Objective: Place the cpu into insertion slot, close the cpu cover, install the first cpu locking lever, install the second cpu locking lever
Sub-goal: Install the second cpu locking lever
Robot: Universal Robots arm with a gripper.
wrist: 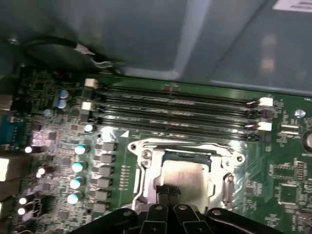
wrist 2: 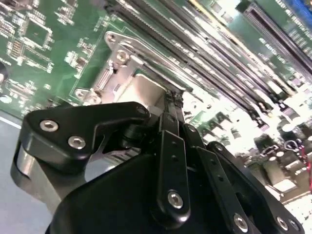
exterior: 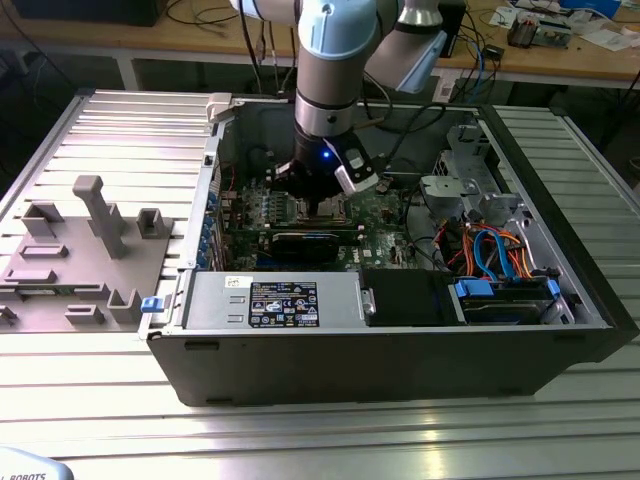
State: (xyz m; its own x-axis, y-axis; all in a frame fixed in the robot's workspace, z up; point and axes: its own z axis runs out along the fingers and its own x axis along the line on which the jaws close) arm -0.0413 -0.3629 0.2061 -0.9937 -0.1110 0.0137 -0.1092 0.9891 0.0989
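Hovering low over the green board inside the open grey metal PC case (exterior: 400,350), the black pincer (wrist: 168,192) has its two slim fingers (wrist 2: 170,114) pressed together, tips right down on the cpu (wrist: 187,176). That chip is a flat square with a dull silver top, and it sits in the slot (wrist: 146,175), the square recess with the shiny metal rim. A silvery frame, which looks like the cover (wrist: 180,146), runs around the chip with round screw heads at its corners; can't tell if it's fully down or whether the levers are latched. Just beside the slot run long narrow black memory slots (wrist: 175,112) with white clips at the ends, and a row of small shiny cylindrical capacitors (wrist: 78,168) stands on the other side. The case rests on a ribbed aluminium desk (exterior: 100,130), near a grey plastic fixture (exterior: 85,250) with blocky uprights.
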